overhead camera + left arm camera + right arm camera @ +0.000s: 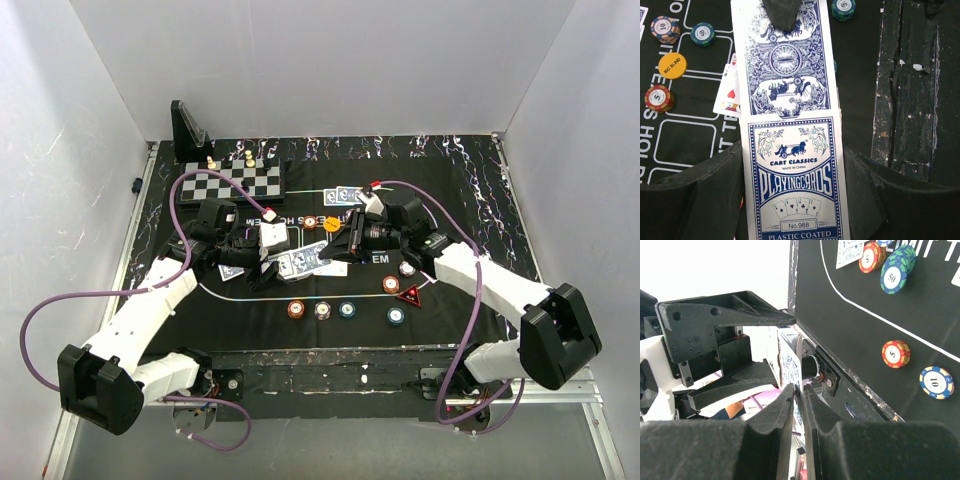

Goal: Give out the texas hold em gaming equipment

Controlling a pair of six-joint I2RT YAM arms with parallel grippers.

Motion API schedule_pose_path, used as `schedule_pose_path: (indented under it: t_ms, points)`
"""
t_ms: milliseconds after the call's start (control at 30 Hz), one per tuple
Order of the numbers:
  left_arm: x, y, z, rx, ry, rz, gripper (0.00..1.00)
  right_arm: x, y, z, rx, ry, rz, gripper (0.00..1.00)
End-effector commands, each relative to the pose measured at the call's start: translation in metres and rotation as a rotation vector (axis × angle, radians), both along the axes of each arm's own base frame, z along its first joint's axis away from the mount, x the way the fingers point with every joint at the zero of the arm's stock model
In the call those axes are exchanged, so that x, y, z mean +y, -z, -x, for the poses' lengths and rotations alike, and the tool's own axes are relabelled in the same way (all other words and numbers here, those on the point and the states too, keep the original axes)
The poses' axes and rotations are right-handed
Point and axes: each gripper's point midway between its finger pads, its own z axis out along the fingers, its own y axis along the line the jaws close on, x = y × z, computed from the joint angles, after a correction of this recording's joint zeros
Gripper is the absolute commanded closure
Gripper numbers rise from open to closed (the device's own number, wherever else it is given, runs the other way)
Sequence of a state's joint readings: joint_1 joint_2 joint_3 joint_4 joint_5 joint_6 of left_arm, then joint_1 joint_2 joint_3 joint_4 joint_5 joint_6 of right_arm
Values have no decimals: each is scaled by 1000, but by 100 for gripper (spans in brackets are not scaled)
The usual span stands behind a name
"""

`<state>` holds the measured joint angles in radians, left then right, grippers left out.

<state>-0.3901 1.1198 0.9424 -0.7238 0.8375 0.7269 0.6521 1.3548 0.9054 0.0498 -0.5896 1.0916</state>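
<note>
My left gripper [792,200] is shut on a blue and white playing-card box [792,180] printed "Cart Classics". A blue-backed playing card [785,65] sticks out of the box's far end. My right gripper [799,390] has closed to a thin slit on that card's [789,362] edge, and its dark fingertip [782,12] covers the card's far end. Both grippers meet above the mat's middle, left [262,268] and right [332,253]. Poker chips [322,310] lie in a row near the front, beside a red triangular marker [410,295]; a yellow disc [331,224] lies farther back.
A chessboard [232,182] with pieces sits at the back left, a black stand [187,130] behind it. Two cards [345,195] lie at the back centre, and a face-up card [729,92] lies under the box. White walls enclose the black mat [460,200].
</note>
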Motion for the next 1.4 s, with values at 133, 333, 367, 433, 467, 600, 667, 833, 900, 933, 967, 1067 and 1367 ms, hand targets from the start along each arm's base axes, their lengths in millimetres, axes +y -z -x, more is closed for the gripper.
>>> schedule_pose_path:
  t_ms: [133, 333, 367, 433, 467, 600, 667, 833, 900, 933, 967, 1067, 1367]
  points:
    - [-4, -18, 0, -53, 11, 48, 73, -22, -27, -5, -86, 34, -6, 88]
    - [-5, -18, 0, -49, 5, 51, 73, -50, -45, -19, -173, 80, 77, 99]
    - [-4, -18, 0, -50, 2, 50, 73, -55, -48, -21, -190, 85, 89, 99]
    - [-5, -18, 0, -49, 1, 50, 73, -63, -48, -22, -192, 93, 107, 99]
    - [-4, -18, 1, -51, 0, 51, 73, -66, -49, -23, -197, 96, 112, 99]
    - [-3, -18, 1, -42, -10, 51, 73, -83, -48, -33, -238, 126, 213, 99]
    - [-3, -18, 3, -36, -6, 54, 73, -91, -48, -38, -271, 128, 290, 99]
    - [-4, -22, 4, -26, -10, 59, 73, -108, -19, -52, -284, 130, 551, 99]
    - [-4, -22, 5, -24, -8, 61, 74, -112, -10, -59, -312, 140, 661, 99]
    - [-4, -22, 6, -18, -9, 61, 74, -114, -5, -62, -319, 143, 718, 99]
    - [-3, -23, 6, -19, -12, 60, 74, -117, -1, -67, -337, 154, 780, 99]
    - [-2, -21, 7, -11, -16, 52, 74, -118, 7, -77, -401, 157, 933, 99]
    - [-2, -26, 8, 19, -37, 63, 75, -104, 21, -113, -598, 125, 1314, 99]
